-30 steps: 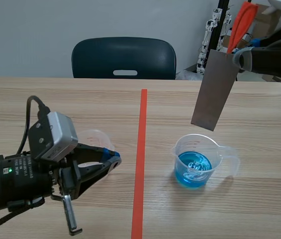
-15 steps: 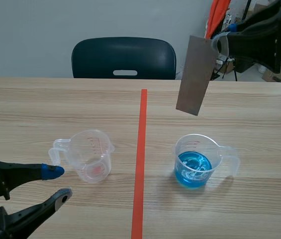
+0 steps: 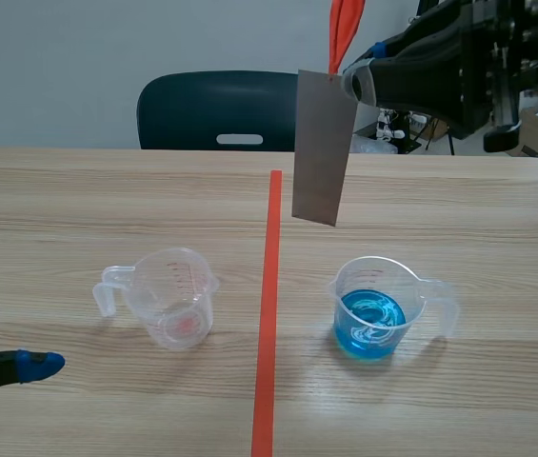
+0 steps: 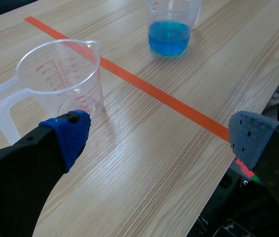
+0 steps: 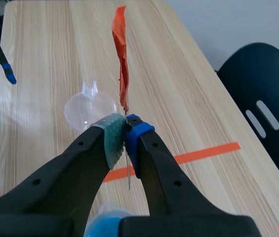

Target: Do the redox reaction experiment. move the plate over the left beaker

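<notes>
In the scene view the empty beaker (image 3: 175, 297) stood on the table (image 3: 78, 209) with bare wood on every side, its handle turned away from the tape line (image 3: 269, 314). The blue-liquid beaker (image 3: 375, 309) stood well apart from the empty beaker, across that line. The grey plate (image 3: 323, 148) hung upright in the air, high up and off to the blue beaker's side of the empty beaker, not over it, with its lower edge well clear of both rims. The right gripper (image 3: 356, 84) pinched the plate's upper corner, and an orange-red strip (image 3: 345, 29) rose above it. A dark chair (image 3: 221, 109) stood beyond the table's far edge. Nearer the robot than the empty beaker, only one blue fingertip (image 3: 35, 364) of the left arm showed. In the left wrist view the left gripper (image 4: 161, 136) was spread wide and held nothing. One pad sat just beside the empty beaker (image 4: 55, 84) without clearly touching it, and the other hung past the table's (image 4: 129, 163) near edge. In the right wrist view the right gripper (image 5: 124, 140) was clamped on the plate (image 5: 128, 175), seen edge-on as a thin line between the pads. The empty beaker (image 5: 89, 109) lay below, just ahead of the pads, with open tabletop around it.
</notes>
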Controlling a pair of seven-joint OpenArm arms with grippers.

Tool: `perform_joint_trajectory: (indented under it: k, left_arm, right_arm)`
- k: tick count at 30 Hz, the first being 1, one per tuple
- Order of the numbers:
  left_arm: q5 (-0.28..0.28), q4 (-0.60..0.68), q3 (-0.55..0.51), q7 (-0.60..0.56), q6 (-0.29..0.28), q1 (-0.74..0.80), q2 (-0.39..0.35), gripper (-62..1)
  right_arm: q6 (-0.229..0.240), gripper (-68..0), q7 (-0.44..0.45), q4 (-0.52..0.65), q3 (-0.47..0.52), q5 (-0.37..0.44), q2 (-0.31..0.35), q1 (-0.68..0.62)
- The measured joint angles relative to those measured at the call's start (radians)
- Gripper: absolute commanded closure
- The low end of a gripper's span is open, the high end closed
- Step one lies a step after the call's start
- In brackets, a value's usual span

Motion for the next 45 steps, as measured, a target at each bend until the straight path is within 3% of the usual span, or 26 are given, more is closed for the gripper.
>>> perform_joint_trajectory:
  k: [3, 5, 12, 17, 19, 24, 31, 37, 42, 45]
  left_arm:
    - [0.0, 0.0, -0.031, -0.039, 0.0, 0.041, 0.015, -58.8]
    - [0.0, 0.0, -0.058, -0.093, 0.0, 0.07, 0.031, -62.3]
    - [0.0, 0.0, -0.119, -0.175, 0.005, 0.142, 0.1, -62.3]
    - [0.0, 0.0, -0.156, -0.282, 0.039, 0.188, 0.156, -62.3]
    - [-0.033, 0.0, -0.173, -0.317, 0.039, 0.201, 0.184, -62.3]
    - [-0.075, -0.015, -0.182, -0.293, 0.099, 0.199, 0.245, -62.3]
    - [-0.076, -0.07, -0.183, -0.254, 0.169, 0.199, 0.253, -62.3]
    - [-0.075, -0.138, -0.187, -0.093, 0.167, 0.169, 0.251, -62.3]
    - [-0.071, -0.175, -0.187, -0.056, 0.134, 0.106, 0.251, -62.3]
    - [-0.072, -0.226, -0.177, -0.135, 0.116, 0.065, 0.251, -62.3]
  right_arm:
    - [0.01, -0.8, -0.046, 0.0, 0.0, 0.004, -0.044, 0.013]
    - [0.01, -0.8, -0.063, 0.0, 0.0, 0.008, -0.067, 0.027]
    - [0.01, -0.6, -0.155, 0.0, 0.0, 0.033, -0.152, 0.077]
    - [0.01, -0.6, -0.202, 0.0, 0.0, 0.033, -0.216, 0.077]
    - [0.009, -0.6, -0.216, 0.0, 0.0, 0.034, -0.242, 0.077]
    - [0.009, -0.6, -0.274, 0.0, 0.0, 0.046, -0.31, 0.077]
    - [0.009, -0.6, -0.332, 0.0, 0.0, 0.047, -0.399, 0.077]
    - [0.006, -0.6, -0.378, 0.0, 0.0, 0.047, -0.462, 0.077]
    - [0.006, -0.6, -0.42, -0.032, 0.001, 0.048, -0.522, 0.077]
    - [0.003, -0.6, -0.44, -0.078, 0.001, 0.048, -0.557, 0.083]
